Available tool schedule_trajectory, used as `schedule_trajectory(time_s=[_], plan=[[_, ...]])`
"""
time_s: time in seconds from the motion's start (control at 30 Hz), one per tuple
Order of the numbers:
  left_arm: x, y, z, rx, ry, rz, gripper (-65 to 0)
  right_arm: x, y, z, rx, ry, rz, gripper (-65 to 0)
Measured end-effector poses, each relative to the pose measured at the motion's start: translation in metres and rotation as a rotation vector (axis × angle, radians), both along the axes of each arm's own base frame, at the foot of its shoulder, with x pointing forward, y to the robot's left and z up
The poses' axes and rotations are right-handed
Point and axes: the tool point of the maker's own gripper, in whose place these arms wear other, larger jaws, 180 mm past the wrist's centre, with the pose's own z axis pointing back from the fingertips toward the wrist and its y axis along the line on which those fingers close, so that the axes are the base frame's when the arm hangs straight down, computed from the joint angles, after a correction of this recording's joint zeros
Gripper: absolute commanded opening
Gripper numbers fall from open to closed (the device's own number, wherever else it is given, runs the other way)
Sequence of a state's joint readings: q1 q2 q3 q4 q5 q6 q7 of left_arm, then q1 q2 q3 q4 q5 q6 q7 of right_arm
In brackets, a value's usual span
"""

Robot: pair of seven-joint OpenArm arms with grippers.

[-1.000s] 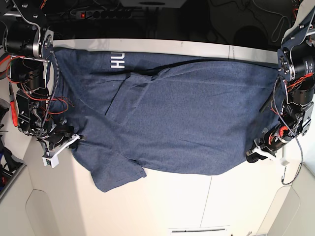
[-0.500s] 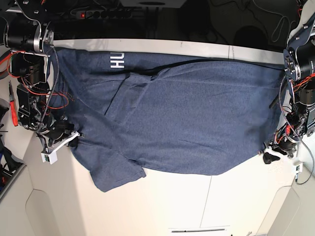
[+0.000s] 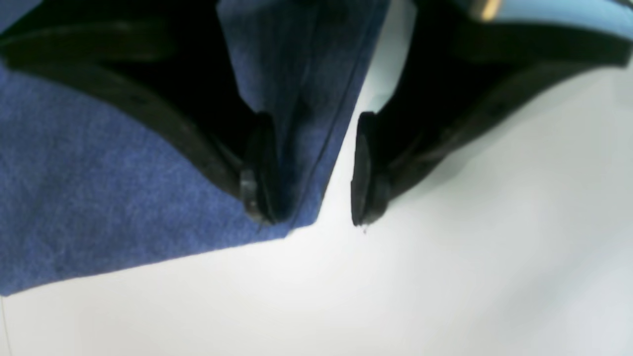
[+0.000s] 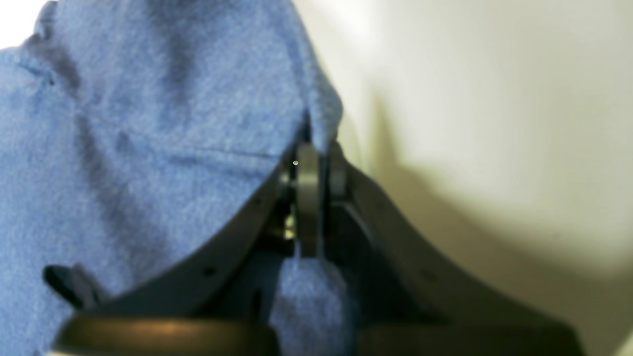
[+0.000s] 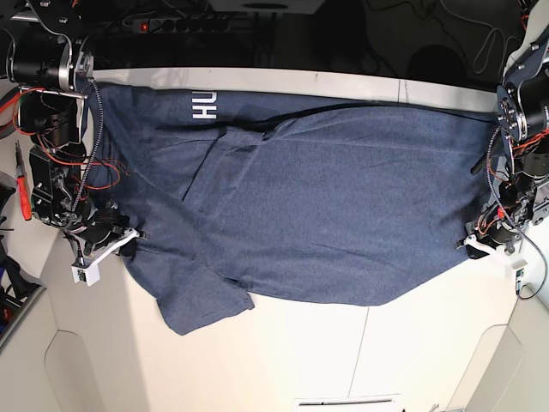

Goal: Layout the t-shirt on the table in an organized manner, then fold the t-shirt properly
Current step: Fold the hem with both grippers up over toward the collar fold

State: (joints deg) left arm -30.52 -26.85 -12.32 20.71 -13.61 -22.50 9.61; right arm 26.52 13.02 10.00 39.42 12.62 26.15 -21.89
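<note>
The dark navy t-shirt [image 5: 326, 197] lies spread wide on the cream table [image 5: 343, 360], wrinkled, with a sleeve sticking out at the front left and white letters [image 5: 204, 105] near the back edge. My left gripper [image 5: 482, 247] stands open at the shirt's right front corner. In the left wrist view, the left gripper [image 3: 309, 216] has one finger [image 3: 254, 198] over the t-shirt [image 3: 99, 198] and the other over the bare table [image 3: 445, 277]. My right gripper [image 5: 129, 237] is shut on the shirt's left edge; in the right wrist view, the right gripper [image 4: 312, 151] pinches a fold of the t-shirt [image 4: 148, 148].
A power strip [image 5: 171, 21] and cables lie behind the table's back edge. A red-handled tool [image 5: 21, 184] sits left of the right arm. A thin dark seam [image 5: 365, 343] runs toward the table's front edge, which has rounded cut-outs at both corners.
The left gripper has opened and let go of the shirt's right front corner, then drifted right and slightly back. The right gripper keeps its grip and has barely moved.
</note>
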Motion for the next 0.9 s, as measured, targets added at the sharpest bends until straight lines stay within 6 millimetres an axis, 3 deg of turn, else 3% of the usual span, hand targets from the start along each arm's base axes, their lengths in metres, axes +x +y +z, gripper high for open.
schedule_trajectory(time_s=[0.4, 0.47, 0.6, 0.77, 0.9], plan=[[0.012, -0.049, -0.002, -0.113, -0.052, -0.107, -38.6, 0.001, 0.001, 0.001, 0.013, -0.003, -0.007, -65.0], [0.013, -0.05, -0.002, -0.115, -0.053, -0.109, -44.7, 0.001, 0.001, 0.001, 0.013, -0.003, -0.006, -65.0], [0.013, -0.06, 0.001, -0.156, -0.079, -0.146, -65.0, 0.001, 0.001, 0.001, 0.013, -0.003, -0.007, -65.0], [0.022, -0.074, 0.021, -0.247, -0.174, -0.197, -65.0, 0.001, 0.001, 0.003, 0.006, -0.005, 0.0, -65.0], [0.025, -0.063, 0.032, -0.266, -0.224, -0.157, -65.0, -0.007, 0.001, 0.007, -0.022, -0.011, 0.031, -65.0]])
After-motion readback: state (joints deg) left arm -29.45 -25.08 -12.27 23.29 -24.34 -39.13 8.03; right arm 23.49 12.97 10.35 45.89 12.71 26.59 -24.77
